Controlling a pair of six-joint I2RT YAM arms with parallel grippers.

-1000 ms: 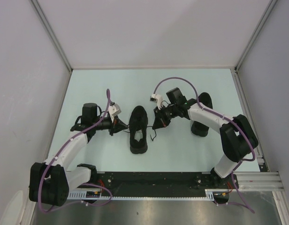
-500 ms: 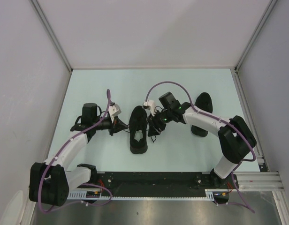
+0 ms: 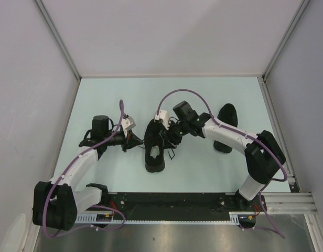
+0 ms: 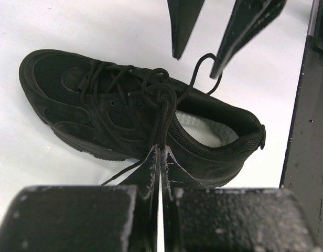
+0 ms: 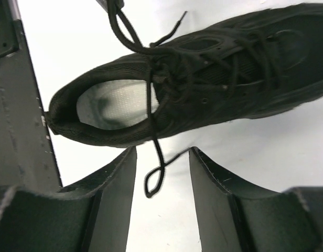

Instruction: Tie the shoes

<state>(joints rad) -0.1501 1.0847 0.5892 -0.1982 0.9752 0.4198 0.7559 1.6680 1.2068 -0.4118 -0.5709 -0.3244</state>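
Clamping left hand (image 4: pixel 160 152) shut on lace (image 4: pixel 162 121); closing parted right hand (image 5: pixel 162 150) beside sneaker (image 5: pixel 214 79), loop (image 5: pixel 151 184) showing lower centre in wrist view.

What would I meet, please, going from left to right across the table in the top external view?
left gripper, shut on a lace → black sneaker → right gripper, open → second black shoe, partly behind the right arm
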